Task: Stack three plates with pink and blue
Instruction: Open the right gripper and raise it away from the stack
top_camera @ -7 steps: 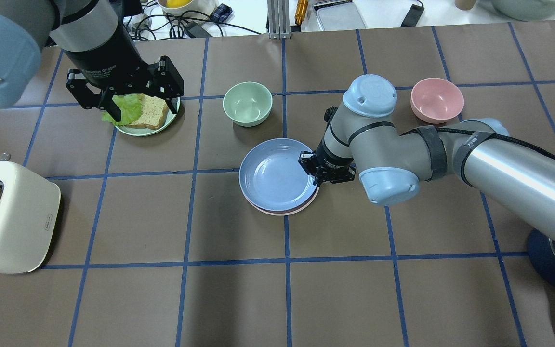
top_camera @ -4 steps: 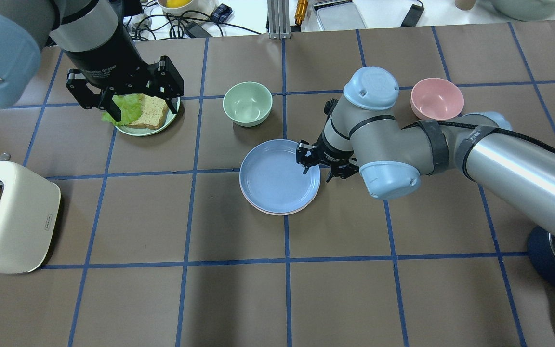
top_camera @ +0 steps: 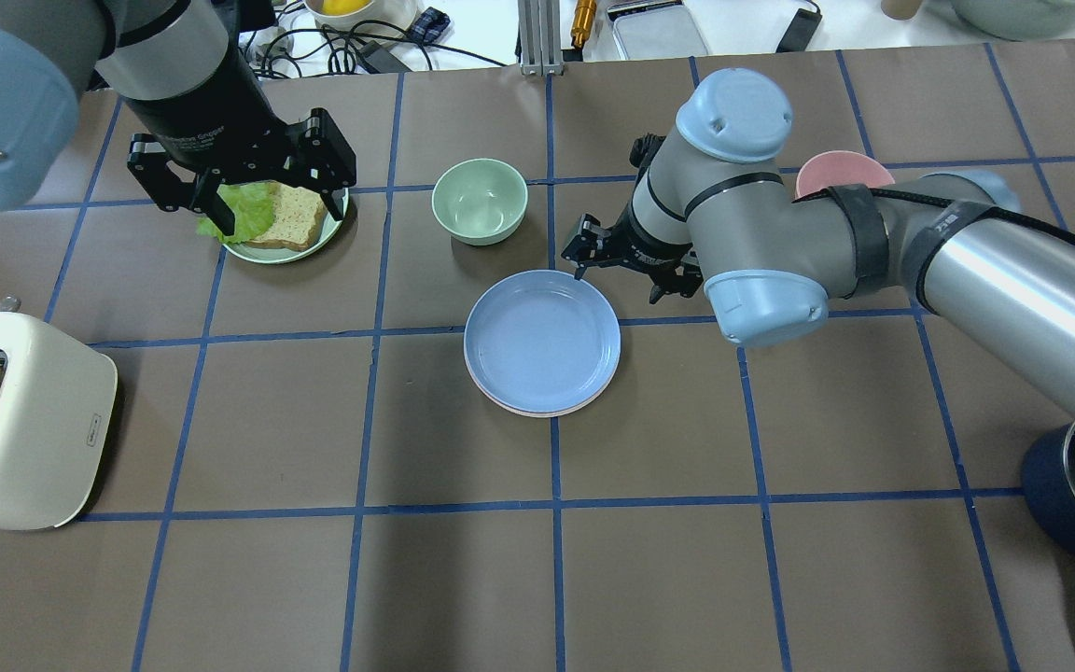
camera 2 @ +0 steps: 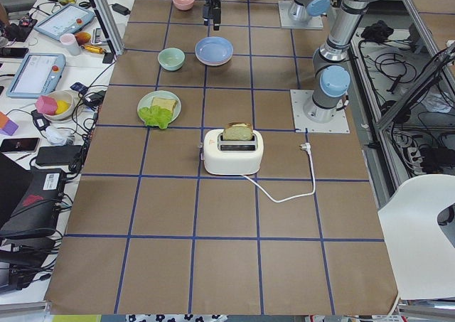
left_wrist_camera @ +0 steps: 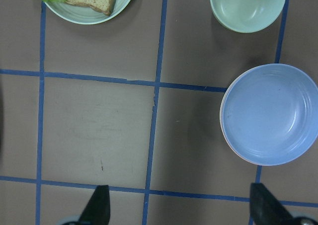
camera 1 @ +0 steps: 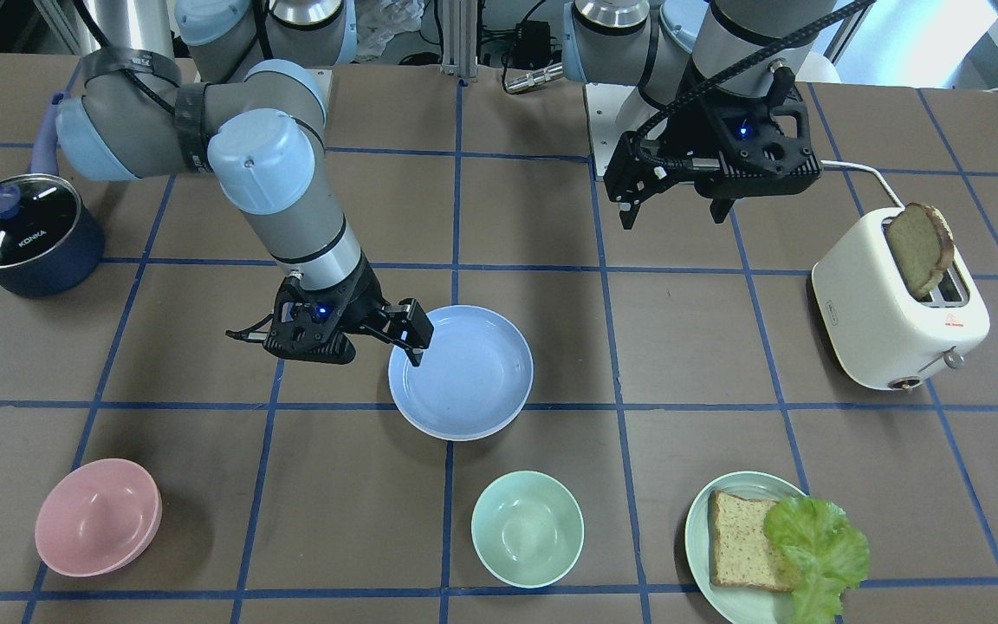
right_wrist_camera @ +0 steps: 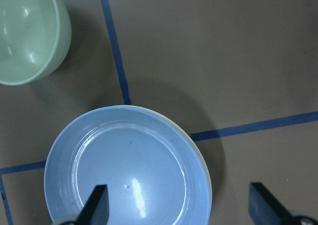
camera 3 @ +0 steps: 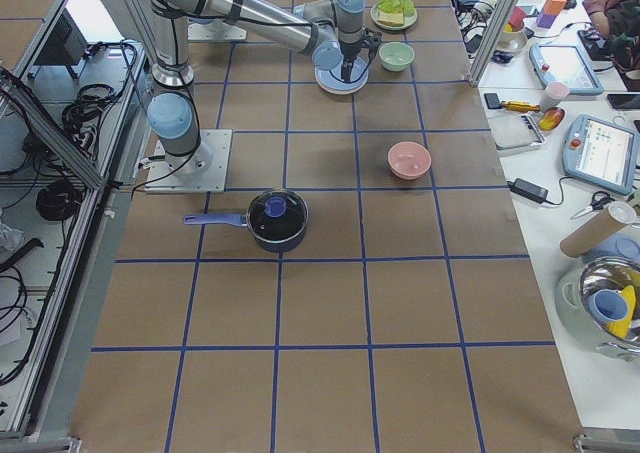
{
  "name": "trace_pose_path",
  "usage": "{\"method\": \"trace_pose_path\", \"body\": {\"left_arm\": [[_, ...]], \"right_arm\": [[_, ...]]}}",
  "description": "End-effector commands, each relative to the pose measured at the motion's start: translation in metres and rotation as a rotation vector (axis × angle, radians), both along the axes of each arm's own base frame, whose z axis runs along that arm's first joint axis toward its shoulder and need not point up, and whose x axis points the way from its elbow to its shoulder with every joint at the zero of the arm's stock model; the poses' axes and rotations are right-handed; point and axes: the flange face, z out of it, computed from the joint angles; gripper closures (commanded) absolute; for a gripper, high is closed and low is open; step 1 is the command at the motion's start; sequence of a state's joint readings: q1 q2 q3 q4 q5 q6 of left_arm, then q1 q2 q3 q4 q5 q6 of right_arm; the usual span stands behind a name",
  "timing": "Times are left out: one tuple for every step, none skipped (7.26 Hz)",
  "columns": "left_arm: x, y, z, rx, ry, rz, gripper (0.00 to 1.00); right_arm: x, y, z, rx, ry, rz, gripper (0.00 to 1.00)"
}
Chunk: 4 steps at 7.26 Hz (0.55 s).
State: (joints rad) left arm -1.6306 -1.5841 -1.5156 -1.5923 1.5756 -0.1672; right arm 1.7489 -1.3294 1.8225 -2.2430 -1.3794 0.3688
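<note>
Firstly, right gripper: jaws were spread wide and nothing was held; it was raised well above the rim of the blue plate.
blue plate: it was found directly below the gripper, offset toward one finger, while the other finger hung over bare table. Being round, it had no long axis to reckon with. It looked glossy, shallow and empty, and lay flat on top.
pink plate: only a thin pale edge was shown beneath the blue plate; a cream plate could not be told apart.
nearer arm: the right was judged nearer by far.
left gripper: jaws were wide and empty, well apart from the plates, high over bare table.
</note>
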Motion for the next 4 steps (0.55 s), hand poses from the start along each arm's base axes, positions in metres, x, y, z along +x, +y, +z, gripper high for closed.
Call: {"method": "trace_pose_path", "body": {"left_arm": [[0.0, 0.0, 0.001, -0.001, 0.0, 0.0, 0.0], [0.0, 0.0, 0.001, -0.001, 0.0, 0.0, 0.0], [0.0, 0.0, 0.001, -0.001, -0.001, 0.0, 0.0], [0.0, 0.0, 0.001, -0.001, -0.001, 0.0, 0.0]], "right_arm": [[-0.035, -0.003, 0.04, -0.017, 0.104, 0.135, 0.0], [-0.059, 0.002, 0.059, -0.002, 0.124, 0.202, 0.0], [-0.088, 0.009, 0.078, 0.007, 0.154, 0.211, 0.0], [-0.115, 0.022, 0.095, 0.038, 0.209, 0.246, 0.0]]}}
